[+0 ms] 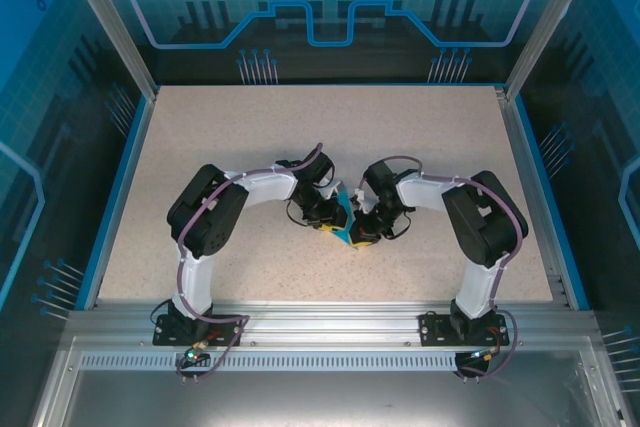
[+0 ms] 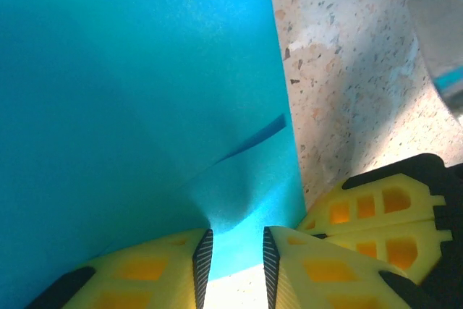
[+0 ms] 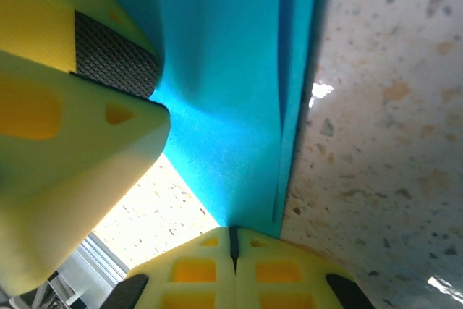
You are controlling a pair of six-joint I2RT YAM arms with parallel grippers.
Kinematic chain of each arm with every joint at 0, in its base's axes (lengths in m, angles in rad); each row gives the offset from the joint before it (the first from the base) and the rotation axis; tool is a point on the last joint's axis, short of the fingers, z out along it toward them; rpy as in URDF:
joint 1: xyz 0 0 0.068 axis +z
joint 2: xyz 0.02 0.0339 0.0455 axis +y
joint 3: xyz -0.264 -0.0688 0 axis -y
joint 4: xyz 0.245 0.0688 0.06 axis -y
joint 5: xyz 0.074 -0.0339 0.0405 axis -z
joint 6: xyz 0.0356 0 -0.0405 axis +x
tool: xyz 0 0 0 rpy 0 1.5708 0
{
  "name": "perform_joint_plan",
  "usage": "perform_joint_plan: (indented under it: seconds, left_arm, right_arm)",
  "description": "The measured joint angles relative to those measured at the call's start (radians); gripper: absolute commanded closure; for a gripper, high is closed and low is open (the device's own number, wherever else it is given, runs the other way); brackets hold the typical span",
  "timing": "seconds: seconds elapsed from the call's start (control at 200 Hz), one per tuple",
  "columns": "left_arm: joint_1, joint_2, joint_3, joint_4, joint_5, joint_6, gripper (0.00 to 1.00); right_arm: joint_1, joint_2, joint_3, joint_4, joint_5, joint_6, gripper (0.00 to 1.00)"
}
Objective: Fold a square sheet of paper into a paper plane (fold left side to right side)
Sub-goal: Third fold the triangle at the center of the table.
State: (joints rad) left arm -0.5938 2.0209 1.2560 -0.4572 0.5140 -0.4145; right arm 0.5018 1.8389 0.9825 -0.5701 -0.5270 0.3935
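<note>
At mid-table, the right gripper (image 3: 233, 233) presses on the one square sheet of paper (image 2: 130, 106); the left gripper (image 2: 236, 240) straddles it, ajar.

Top cam overhead, far; 2 wrist cams close, sharing paper (image 2: 130, 106).

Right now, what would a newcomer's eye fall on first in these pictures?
The bright cyan paper catches the eye first, at the middle of the speckled table. The right jaws are shut and empty over one end of it. The left jaws stand open around its edge, their yellow fingers vivid against the blue.
</note>
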Motion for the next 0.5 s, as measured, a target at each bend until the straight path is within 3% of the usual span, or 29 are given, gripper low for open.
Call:
perform_joint_plan:
  seconds: [0.275, 0.5]
  left_arm:
    - [0.000, 0.005, 0.011, -0.011, 0.000, 0.003, 0.69]
    - [0.002, 0.008, 0.019, -0.012, -0.002, 0.003, 0.69]
  right_arm:
    - [-0.006, -0.077, -0.095, 0.031, 0.014, -0.001, 1.00]
    - [-0.012, -0.148, -0.114, -0.046, 0.036, 0.000, 1.00]
